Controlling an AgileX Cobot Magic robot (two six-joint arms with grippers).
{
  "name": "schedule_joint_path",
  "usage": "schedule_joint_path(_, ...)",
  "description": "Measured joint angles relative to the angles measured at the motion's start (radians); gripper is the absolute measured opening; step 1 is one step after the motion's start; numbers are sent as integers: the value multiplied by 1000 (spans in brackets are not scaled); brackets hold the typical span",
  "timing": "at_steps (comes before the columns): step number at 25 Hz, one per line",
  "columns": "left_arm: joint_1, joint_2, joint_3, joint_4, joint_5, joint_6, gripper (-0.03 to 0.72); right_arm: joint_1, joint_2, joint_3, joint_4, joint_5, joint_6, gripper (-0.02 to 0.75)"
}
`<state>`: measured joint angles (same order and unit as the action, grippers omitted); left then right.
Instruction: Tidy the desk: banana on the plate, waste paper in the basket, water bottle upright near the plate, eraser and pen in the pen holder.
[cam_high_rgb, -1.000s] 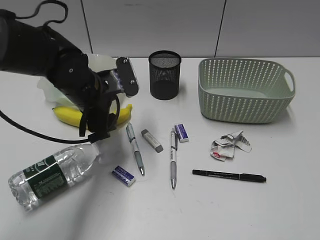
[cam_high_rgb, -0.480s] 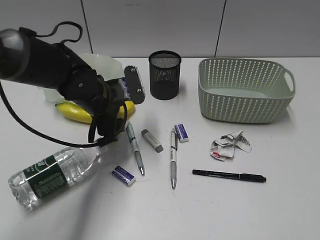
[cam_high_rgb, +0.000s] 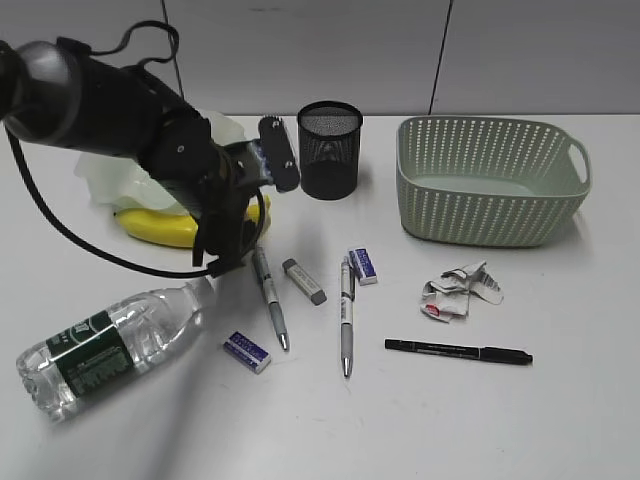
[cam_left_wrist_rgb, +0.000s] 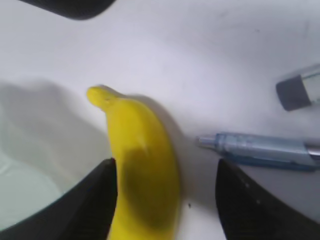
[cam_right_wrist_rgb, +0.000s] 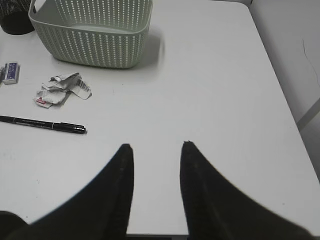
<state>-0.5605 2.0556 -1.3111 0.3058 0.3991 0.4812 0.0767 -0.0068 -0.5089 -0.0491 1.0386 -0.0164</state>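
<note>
Straddling the banana (cam_left_wrist_rgb: 145, 170) with my left claw (cam_left_wrist_rgb: 165, 200), jaws apart, not yet clamped; next I close, then lift toward the plate (cam_high_rgb: 110, 175).

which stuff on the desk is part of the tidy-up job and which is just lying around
Part of the job: banana, plate, paper wad, basket, water bottle, pen holder, three erasers, three pens.

Just lying about: nothing that I can see.
</note>
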Motion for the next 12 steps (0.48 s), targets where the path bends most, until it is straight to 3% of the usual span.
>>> schedule_joint_path(9, -2, 50, -18, 40, -3, -40, 461, 0, 0, 0, 0, 0, 0, 268)
schedule_joint_path(12, -2, 61, -36, 64, 0, -64, 393, 0, 0, 0, -1, 0, 0, 268)
